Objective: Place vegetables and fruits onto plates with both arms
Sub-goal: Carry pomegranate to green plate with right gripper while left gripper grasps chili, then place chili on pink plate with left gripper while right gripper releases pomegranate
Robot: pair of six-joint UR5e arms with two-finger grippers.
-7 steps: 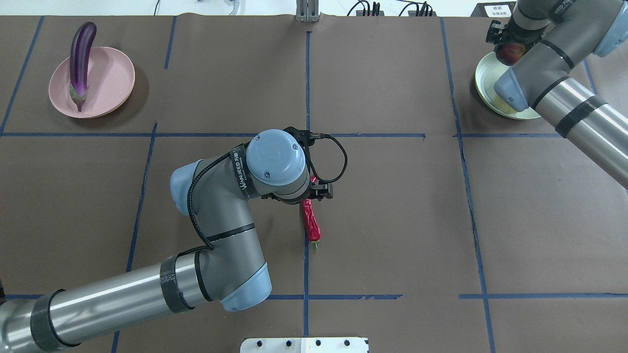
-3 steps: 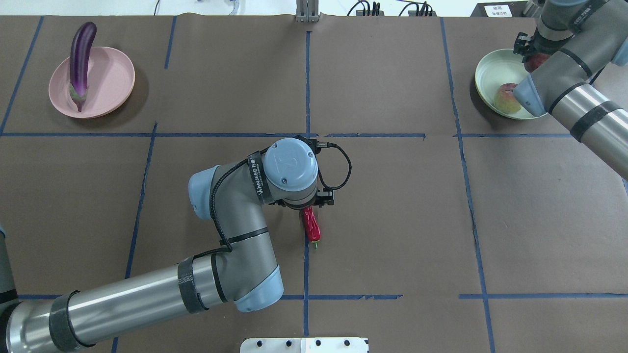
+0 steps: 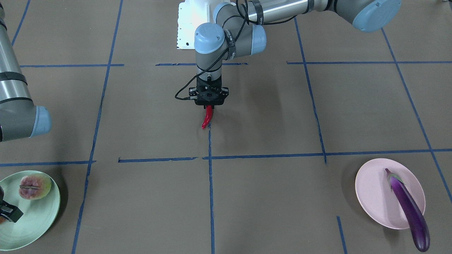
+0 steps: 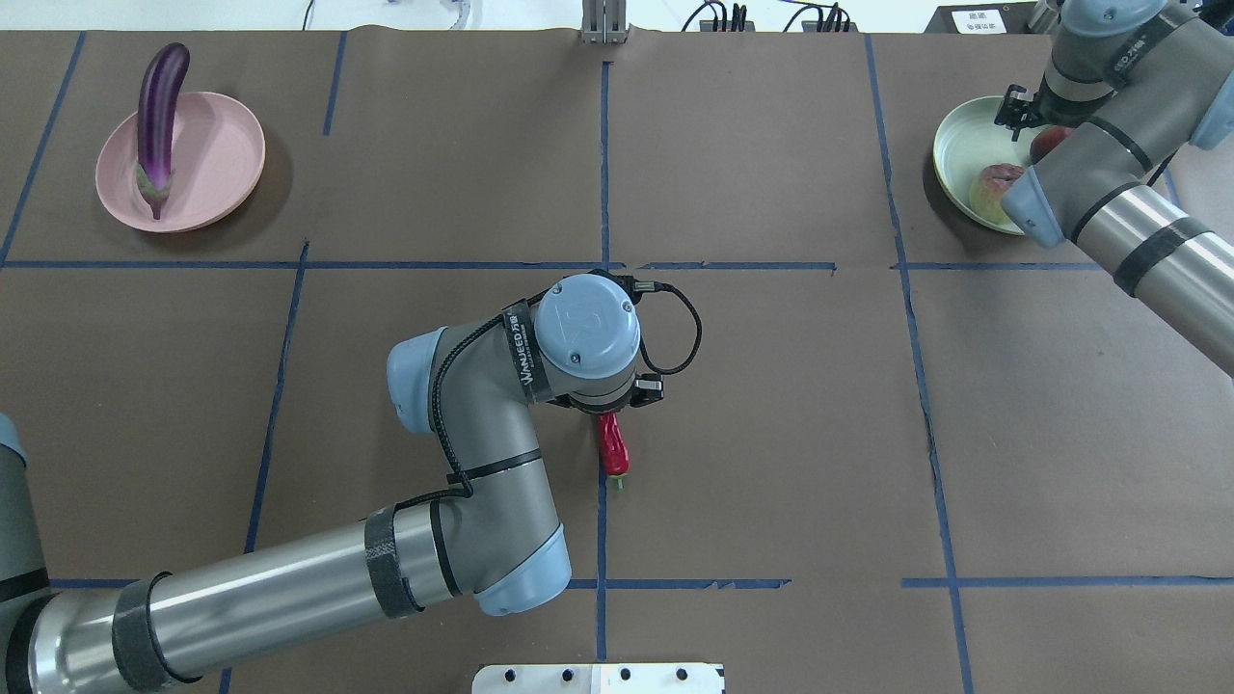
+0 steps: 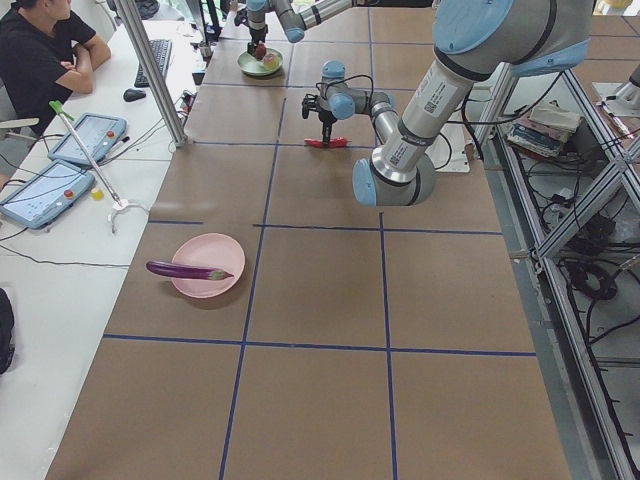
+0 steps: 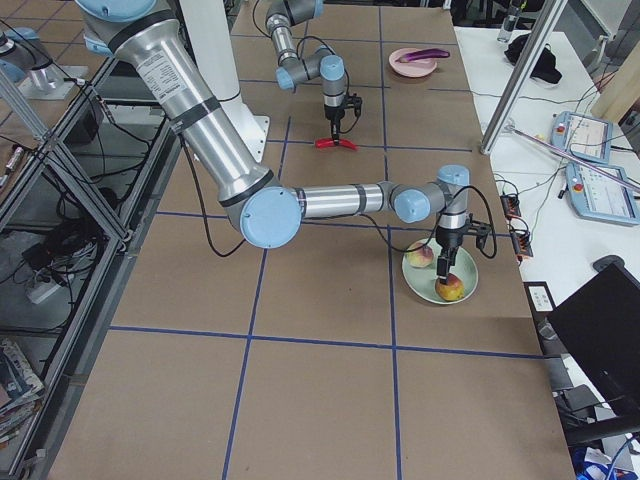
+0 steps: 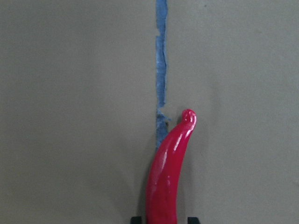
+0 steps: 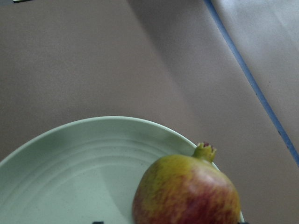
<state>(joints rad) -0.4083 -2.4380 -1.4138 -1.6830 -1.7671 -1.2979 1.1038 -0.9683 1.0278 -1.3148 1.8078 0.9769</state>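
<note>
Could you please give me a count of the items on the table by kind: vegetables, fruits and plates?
Vegetables: 2 (purple eggplant, red chili pepper)
Fruits: 2 (pink-blushed green fruit, red-yellow crowned fruit)
Plates: 2 (mint green plate, pink plate)
Total: 6

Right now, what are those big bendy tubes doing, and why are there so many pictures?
Those tubes are two robot arms, the left arm and the right arm, each ending in a two-finger gripper. Cameras look from above, from across the table, from both ends and from each wrist. On the brown table sit a pink plate with a purple eggplant poking over its rim, and a green plate with a pinkish-green fruit and a red-and-yellow fruit. The left gripper is open around a red chili pepper lying on the table. The right gripper is open around the red-and-yellow fruit.
</note>
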